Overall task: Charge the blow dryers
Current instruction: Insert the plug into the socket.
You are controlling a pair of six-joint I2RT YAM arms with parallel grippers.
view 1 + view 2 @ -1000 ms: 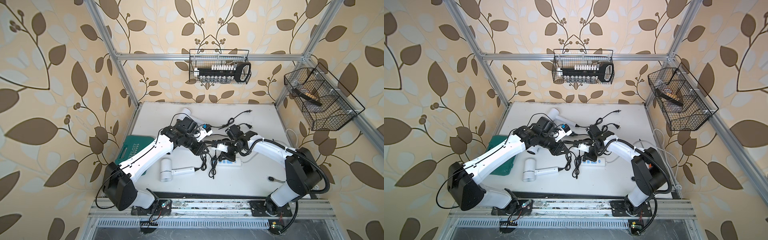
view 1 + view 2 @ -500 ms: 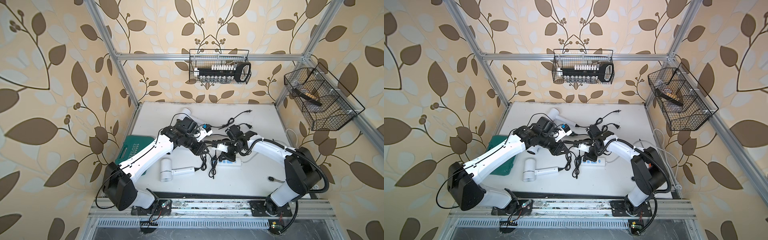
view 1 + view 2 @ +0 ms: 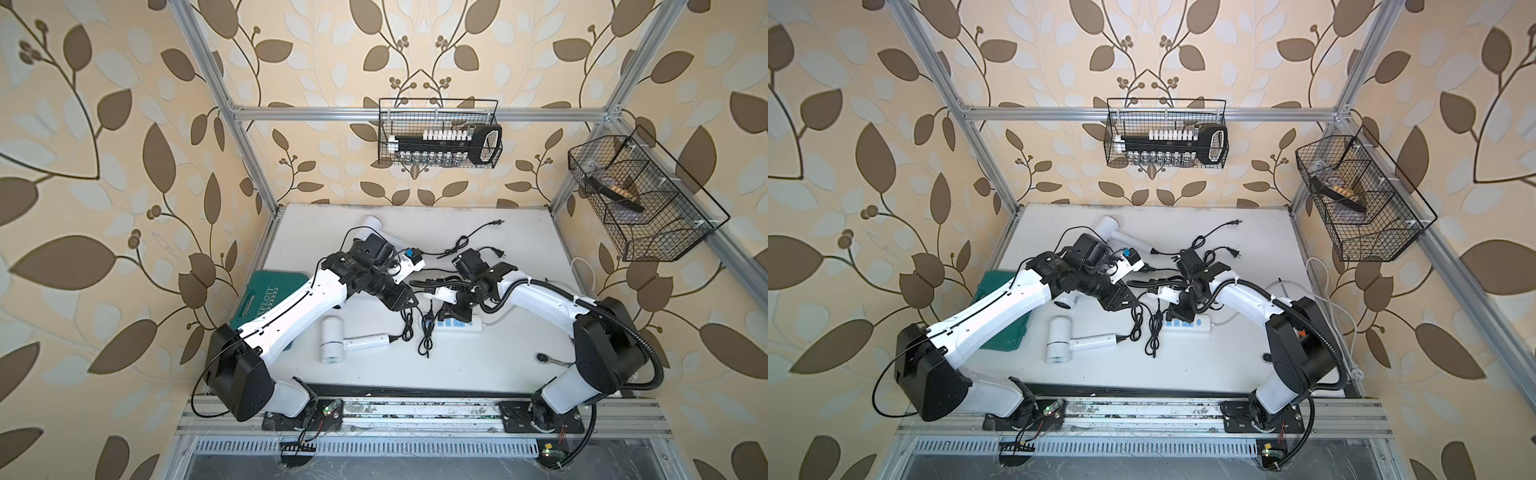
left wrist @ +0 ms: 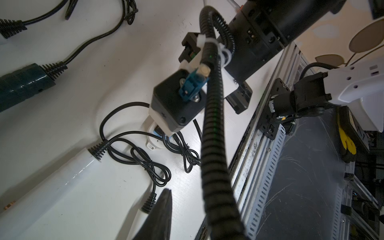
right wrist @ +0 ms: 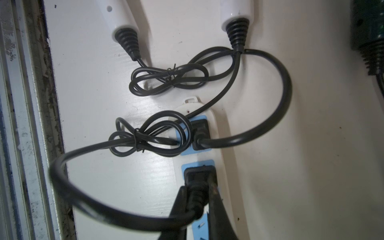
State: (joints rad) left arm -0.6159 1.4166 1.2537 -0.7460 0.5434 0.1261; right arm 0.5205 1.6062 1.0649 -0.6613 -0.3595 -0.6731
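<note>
Checking in from the remote station: my right fingers are pinched tight on a black plug, which sits right on the second blue socket of the power strip. I can't tell from the wrist view whether the prongs are fully in. The other plug is in the socket next to it.

Only one dark tip of the left fingers shows, just beside a white handle end. I can't tell how far open they are or whether they hold anything.

As for the dryers, a white dryer lies alone near the front of the surface. A second white dryer is toward the back, and a third white dryer is mostly hidden under the left arm. The green dryer lies with its handle pointing toward the strip.

On handling, the plug looks small and rigid, so I'd say its flat sides are the place to grip it. The cord is thin and springy and would probably just flex or slip. The glossy dryer handles look slick and the bodies light — the mid-handle seems the best place to hold them. The strip also looks light, so I'd guess it could slide or tip under a push.
</note>
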